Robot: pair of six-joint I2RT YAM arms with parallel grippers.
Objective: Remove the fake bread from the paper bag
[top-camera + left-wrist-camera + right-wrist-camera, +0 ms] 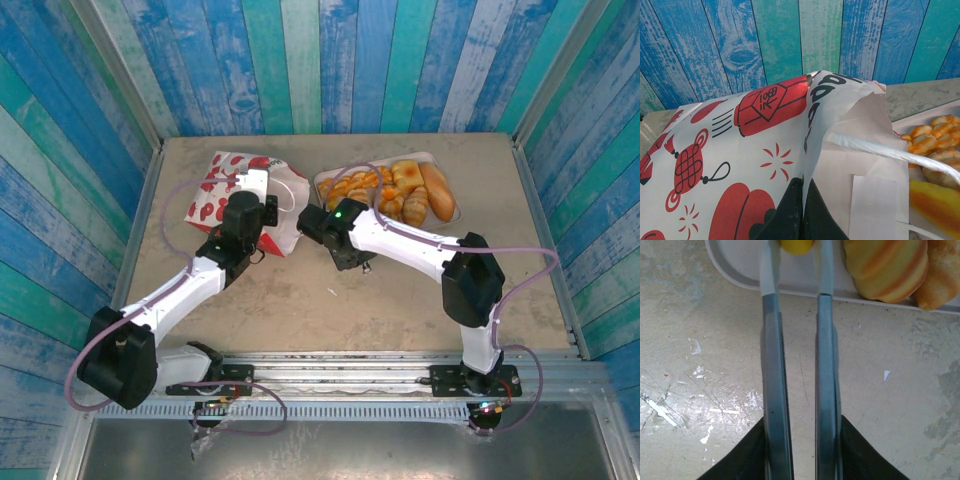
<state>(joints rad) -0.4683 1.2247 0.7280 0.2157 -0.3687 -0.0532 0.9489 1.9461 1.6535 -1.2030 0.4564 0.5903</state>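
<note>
With left gripper (801, 205) pinching paper bag (730, 150) beside tray (735, 262) and right gripper (799, 455) clamping metal tongs (771, 365) around yellow fake bread (796, 245) just inside tray's near rim, loosen low, clear of rim.

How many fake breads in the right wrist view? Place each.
3: yellow piece between the tips of the tongs, striped bun on the tray, tan roll right of it. More may lie outside the frame.

Bright, even light from overhead. Shadows on the table (330, 300) are soft and short. Dull sheen along the metal tongs (774, 365); small highlights on the fake bread (890, 265). Wrist views sharp mid-frame, softer at the bottom edge. Top view splays the walls (330, 60) outward.
</note>
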